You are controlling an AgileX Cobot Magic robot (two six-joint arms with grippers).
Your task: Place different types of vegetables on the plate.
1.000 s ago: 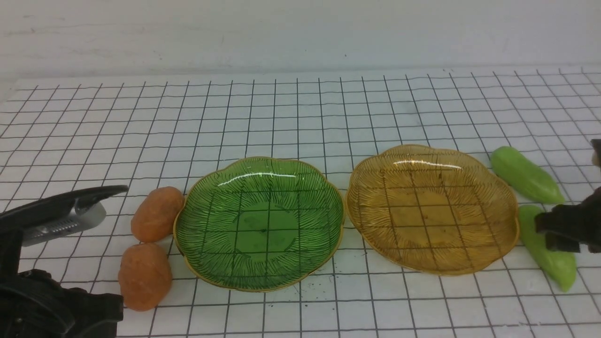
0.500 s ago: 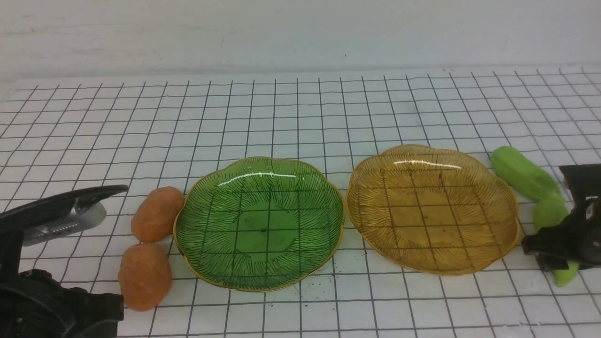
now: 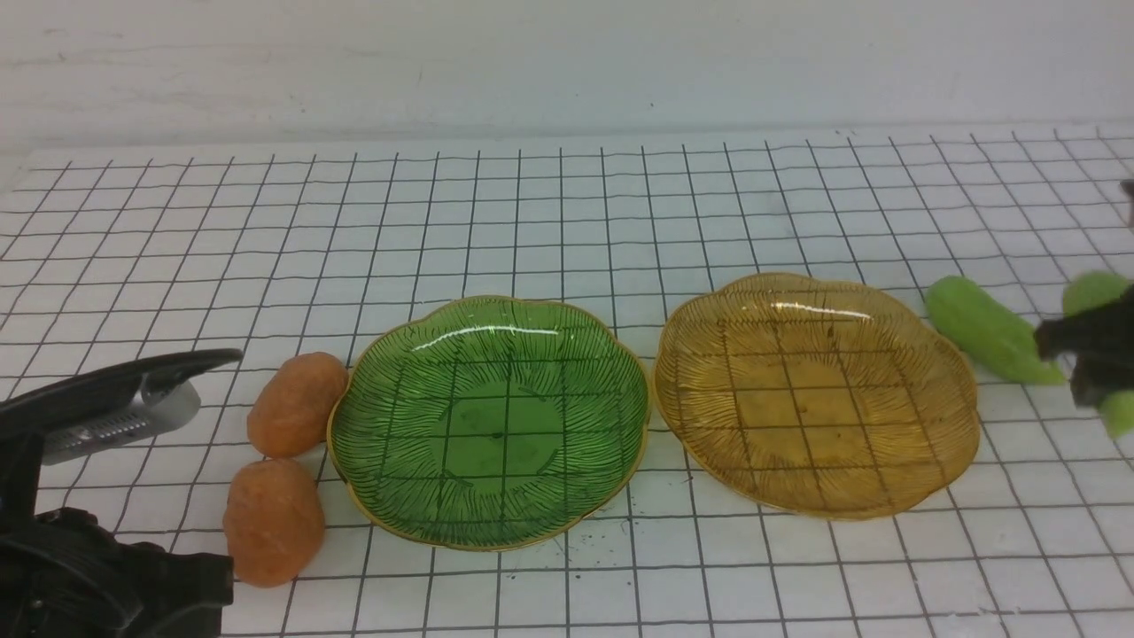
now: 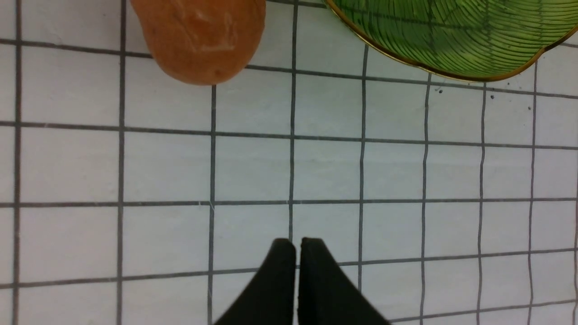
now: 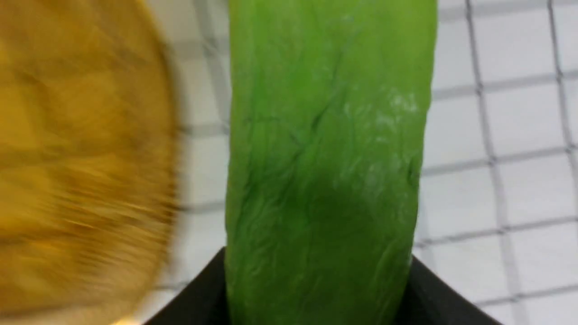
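Two orange-brown lumpy potatoes point(image 3: 296, 404) point(image 3: 273, 521) lie left of the green plate point(image 3: 487, 421). Right of that plate sits an amber plate point(image 3: 815, 394). One light green gourd point(image 3: 988, 330) lies on the table beyond the amber plate's right rim. My right gripper point(image 3: 1085, 350) is shut on a second gourd point(image 3: 1094, 292) and holds it off the table at the right edge. In the right wrist view this gourd point(image 5: 325, 171) fills the gap between the black fingers point(image 5: 433, 289), beside the amber plate point(image 5: 81, 158). My left gripper point(image 4: 297, 243) is shut and empty, low over the grid near one potato point(image 4: 203, 36).
A white grid-lined mat point(image 3: 567, 221) covers the table up to a pale back wall. The left arm's black body point(image 3: 89, 576) fills the near left corner. Both plates hold nothing.
My right gripper closed on the nearer gourd and raised it off the mat, moving up and away from the front edge. The left arm stayed put.
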